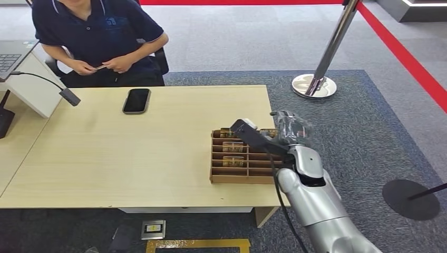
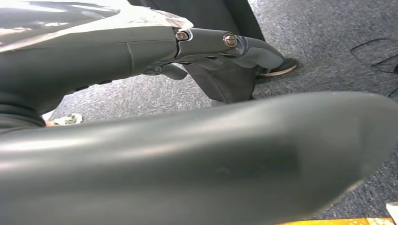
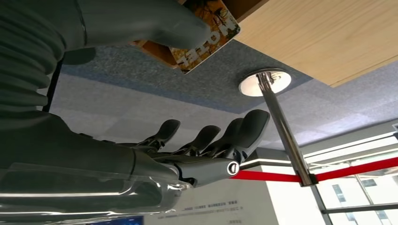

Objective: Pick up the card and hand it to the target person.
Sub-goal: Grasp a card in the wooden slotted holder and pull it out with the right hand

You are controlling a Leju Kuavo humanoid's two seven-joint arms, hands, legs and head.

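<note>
Hovering right robot hand (image 1: 287, 129) beside card (image 3: 206, 35)

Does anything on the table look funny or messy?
Nothing stands out. The phone lies flat, and the wooden card tray sits squarely at the table edge with cards in its slots. The right hand hovers over it.

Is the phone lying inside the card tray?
No. In the head view the phone lies flat on the bare table near the person, well apart from the card tray by the right hand.
</note>
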